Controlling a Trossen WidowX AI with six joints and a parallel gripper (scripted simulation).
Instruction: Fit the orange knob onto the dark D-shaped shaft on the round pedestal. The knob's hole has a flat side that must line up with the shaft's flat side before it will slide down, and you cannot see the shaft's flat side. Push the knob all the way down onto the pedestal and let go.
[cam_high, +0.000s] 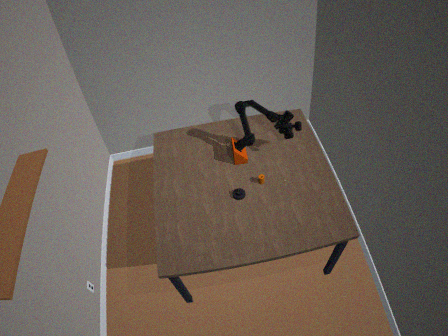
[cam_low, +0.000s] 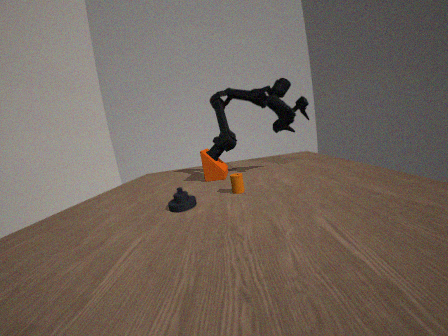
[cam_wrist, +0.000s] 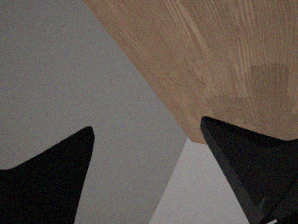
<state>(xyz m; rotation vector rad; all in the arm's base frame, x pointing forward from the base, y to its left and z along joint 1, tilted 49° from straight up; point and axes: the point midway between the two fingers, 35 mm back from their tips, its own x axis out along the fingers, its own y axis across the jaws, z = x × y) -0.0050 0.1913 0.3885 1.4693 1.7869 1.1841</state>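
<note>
The orange knob (cam_high: 261, 179) (cam_low: 237, 184) stands upright on the table, a short way from the pedestal. The dark round pedestal (cam_high: 239, 194) (cam_low: 182, 204) sits flat on the table, with the bare dark shaft (cam_low: 180, 191) pointing up from its middle. The shaft's flat side cannot be made out. My gripper (cam_high: 295, 131) (cam_low: 301, 125) (cam_wrist: 148, 127) is open and empty, raised high above the table, well away from the knob and the pedestal. Neither the knob nor the pedestal shows in the wrist view.
The arm's orange base (cam_high: 240, 157) (cam_low: 215, 170) stands on the wooden table (cam_high: 200, 225) (cam_low: 280, 260) (cam_wrist: 200, 60) behind the knob and pedestal. Grey walls rise behind the table and beside it. The wrist view shows a table edge and the walls past it.
</note>
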